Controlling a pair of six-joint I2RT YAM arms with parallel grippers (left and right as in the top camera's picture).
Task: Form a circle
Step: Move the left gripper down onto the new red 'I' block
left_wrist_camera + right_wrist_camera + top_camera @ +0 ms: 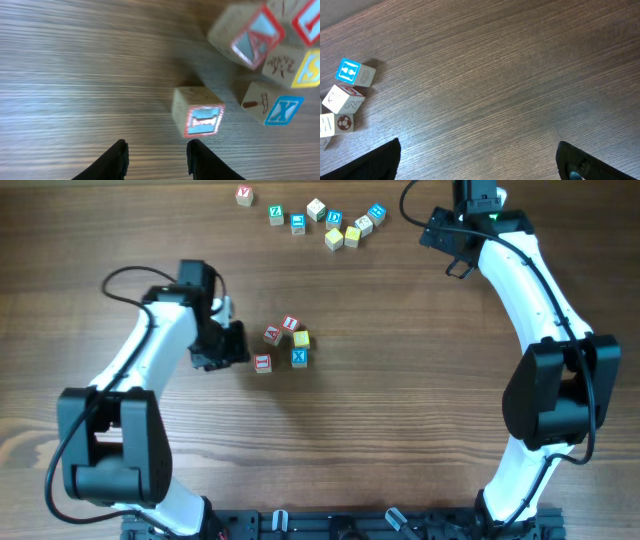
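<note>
The circle (285, 344) is a loose cluster of small wooden letter cubes at mid-table, not a closed ring. It holds red-lettered cubes (291, 323), a yellow one (301, 339) and a blue "X" cube (298, 357). My left gripper (241, 346) is just left of it, low over the table. In the left wrist view its jaws (157, 151) stand narrowly open with bare wood between them. A red-framed cube (199, 114) lies just ahead of the right finger, and the blue "X" cube (274, 106) lies beyond it. My right gripper (447, 242) is wide open at the far right, holding nothing (477, 156).
Several loose letter cubes (322, 220) lie along the back edge, with one red cube (244, 195) apart at their left. Three of them show at the left of the right wrist view, the top one blue (349, 71). The black frame (350, 526) runs along the front edge.
</note>
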